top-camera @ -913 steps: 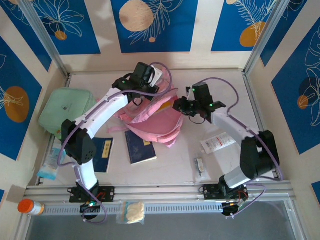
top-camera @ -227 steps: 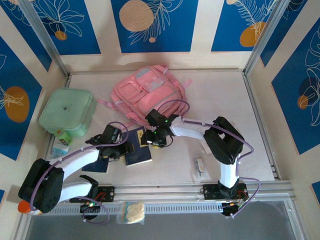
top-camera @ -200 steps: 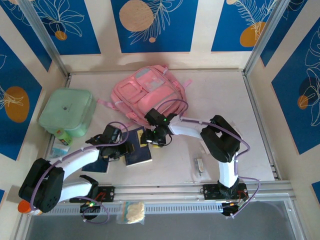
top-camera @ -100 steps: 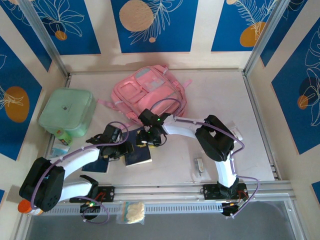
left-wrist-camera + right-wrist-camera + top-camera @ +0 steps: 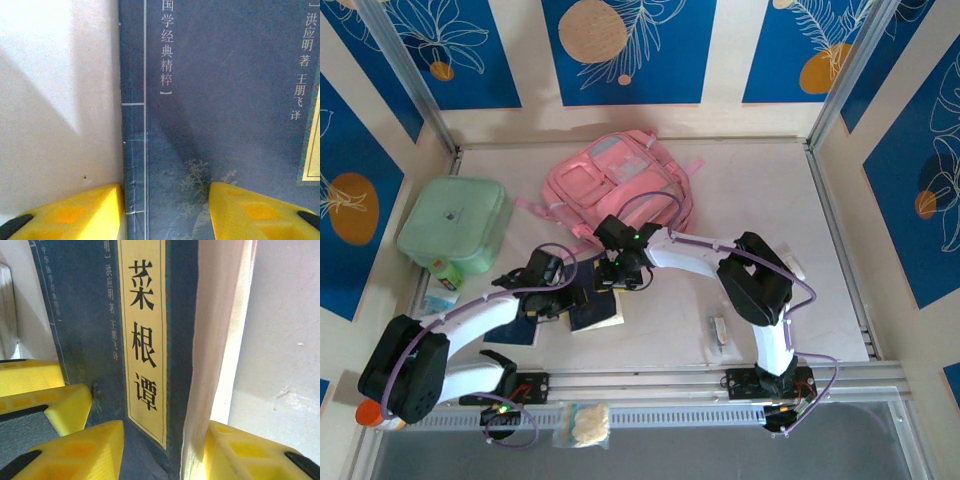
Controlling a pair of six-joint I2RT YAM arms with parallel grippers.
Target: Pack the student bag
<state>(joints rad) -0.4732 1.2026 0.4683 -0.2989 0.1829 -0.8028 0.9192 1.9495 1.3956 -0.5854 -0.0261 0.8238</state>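
Note:
The student bag (image 5: 620, 185) lies flat at the back middle of the table, pink, pockets up. In front of it lies a dark blue book (image 5: 592, 312). My left gripper (image 5: 563, 298) stands open over the book's spine (image 5: 132, 150); one yellow finger (image 5: 75, 215) is on the table side, the other on the cover. My right gripper (image 5: 613, 275) is closing on the book's (image 5: 90, 315) opposite edge, one finger on the cover, the other against the pale page edge (image 5: 210, 365), which is tilted up.
A mint-green soft case (image 5: 455, 225) sits at the left, with a blue-white packet (image 5: 440, 300) below it. A second blue book (image 5: 515, 328) lies under the left arm. A small white item (image 5: 718, 330) lies right of the books. An orange-capped bottle (image 5: 375, 413) and a bagged item (image 5: 582, 425) rest on the near rail.
My right gripper has slid left along the book's edge and begun closing on it, and that edge has lifted. The left gripper has come down from the bag to the spine.

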